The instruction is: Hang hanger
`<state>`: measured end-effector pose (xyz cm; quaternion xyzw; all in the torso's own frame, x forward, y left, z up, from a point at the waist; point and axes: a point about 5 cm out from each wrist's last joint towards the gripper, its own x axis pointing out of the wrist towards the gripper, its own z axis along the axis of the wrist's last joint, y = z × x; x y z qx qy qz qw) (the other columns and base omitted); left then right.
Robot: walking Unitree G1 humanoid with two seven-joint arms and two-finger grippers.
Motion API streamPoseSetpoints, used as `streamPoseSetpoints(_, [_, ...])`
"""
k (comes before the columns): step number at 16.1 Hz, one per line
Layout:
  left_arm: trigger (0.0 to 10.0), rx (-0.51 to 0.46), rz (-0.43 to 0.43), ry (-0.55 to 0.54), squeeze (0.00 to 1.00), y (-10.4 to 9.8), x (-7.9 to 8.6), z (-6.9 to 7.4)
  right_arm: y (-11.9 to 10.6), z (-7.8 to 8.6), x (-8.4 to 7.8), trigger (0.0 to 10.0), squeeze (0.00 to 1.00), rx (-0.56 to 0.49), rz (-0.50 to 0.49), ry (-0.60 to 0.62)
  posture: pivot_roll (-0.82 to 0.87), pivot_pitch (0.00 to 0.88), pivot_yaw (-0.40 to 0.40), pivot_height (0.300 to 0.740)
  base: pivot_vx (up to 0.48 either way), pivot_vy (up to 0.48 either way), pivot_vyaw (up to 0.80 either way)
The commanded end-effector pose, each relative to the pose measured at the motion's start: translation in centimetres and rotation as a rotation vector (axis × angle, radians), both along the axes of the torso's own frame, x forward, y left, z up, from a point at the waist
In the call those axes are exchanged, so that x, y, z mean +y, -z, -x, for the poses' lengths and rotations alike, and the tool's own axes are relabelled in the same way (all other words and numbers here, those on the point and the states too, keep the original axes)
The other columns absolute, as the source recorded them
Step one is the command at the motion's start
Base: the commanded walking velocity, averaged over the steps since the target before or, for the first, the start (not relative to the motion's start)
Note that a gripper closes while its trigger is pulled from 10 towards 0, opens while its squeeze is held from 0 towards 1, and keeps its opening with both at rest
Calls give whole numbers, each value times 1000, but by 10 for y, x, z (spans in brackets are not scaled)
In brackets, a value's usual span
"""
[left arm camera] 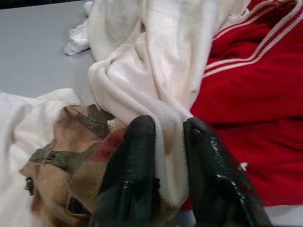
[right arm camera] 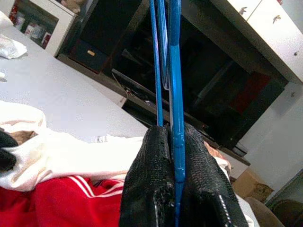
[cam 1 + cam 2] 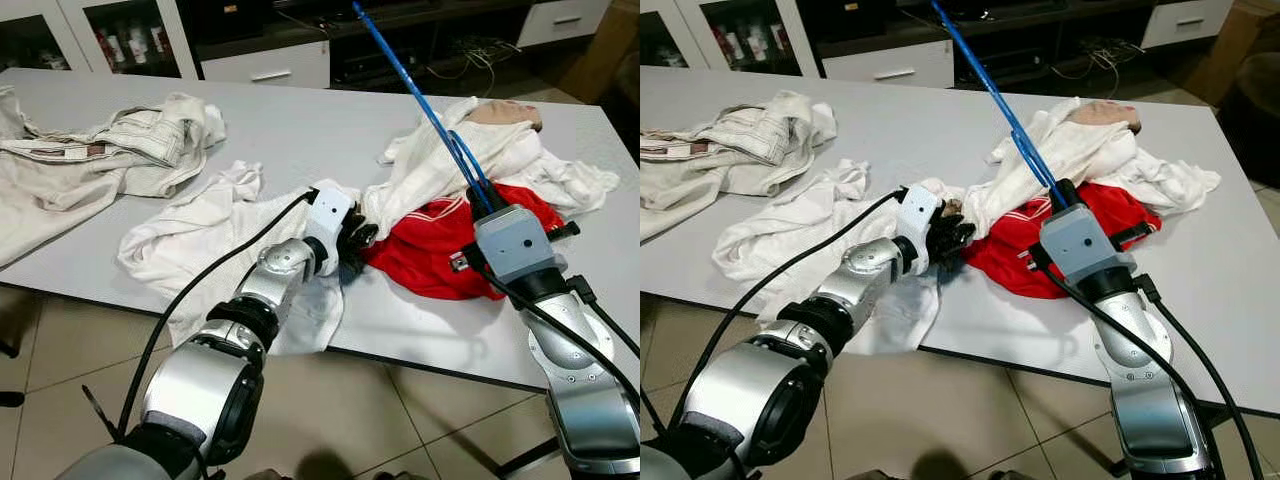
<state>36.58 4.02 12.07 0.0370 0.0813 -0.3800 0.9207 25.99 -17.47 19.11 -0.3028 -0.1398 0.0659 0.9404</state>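
Here, near to far, as I read it from the console:

Left gripper [image 3: 358,243]: fingers pinched on a fold of the white garment [image 1: 156,90], beside the red garment [image 3: 450,245]; I judge this holds the cloth ready for the hanger.
Right gripper [image 3: 1060,192]: fingers clamped on the blue hanger [image 2: 170,71], raised over the pile, clear of the cloth.
Hanger: thin, bright blue, slanting up and away over the table [image 3: 300,130].
Far left: beige clothes [image 3: 110,150], untouched.
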Motion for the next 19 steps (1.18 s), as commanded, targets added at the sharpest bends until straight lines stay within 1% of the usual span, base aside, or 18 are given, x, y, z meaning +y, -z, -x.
streamPoseSetpoints(1, [0,23,-15,3,0,6,3,2,-5,-2,0,10000,0,-14,-1,-2,-101,56,71,723,0,0,0])
streamPoseSetpoints(5, [0,29,-27,-20,0,10,12,2,-5,-3,0,10000,0,-12,-7,-3,-91,57,65,723,0,0,0])
streamPoseSetpoints(8, [0,11,-16,-47,0,7,21,-2,-5,-4,1,10000,0,-12,-9,-7,-89,54,61,723,0,0,0])
streamPoseSetpoints(9, [0,-13,-4,-84,0,2,31,-5,-6,-4,1,10000,0,-14,-9,-8,-89,52,59,723,0,0,0])
streamPoseSetpoints(10, [0,-20,0,-94,0,1,34,-6,-6,-5,1,10000,0,-14,-9,-8,-89,50,59,723,0,0,0])
streamPoseSetpoints(11, [0,-33,7,-127,0,-2,44,-9,-6,-5,0,10000,0,-15,-9,-7,-84,47,57,723,0,0,0])
streamPoseSetpoints(13, [0,-49,-16,-143,0,-1,52,-10,-6,-6,1,10000,0,-17,-10,-9,-75,44,56,723,0,0,0])
streamPoseSetpoints(14, [0,-50,-20,-144,0,0,54,-9,-6,-7,2,10000,0,-18,-12,-13,-70,44,57,723,0,0,0])
streamPoseSetpoints(15, [2784,-51,-9,-139,63,1,53,-8,-6,-8,4,10000,0,-19,-13,-17,-67,43,58,723,0,0,0])
streamPoseSetpoints(16, [10000,-50,24,-134,1000,0,51,-8,-6,-9,4,10000,0,-20,-14,-18,-67,43,58,723,0,0,0])
streamPoseSetpoints(17, [0,-63,61,-127,1000,-3,47,-8,-6,-9,5,10000,0,-21,-16,-18,-68,43,61,723,0,0,0])
streamPoseSetpoints(19, [0,-68,57,-118,1000,-5,44,-8,-6,-9,5,10000,0,-22,-17,-18,-73,41,63,723,0,0,0])
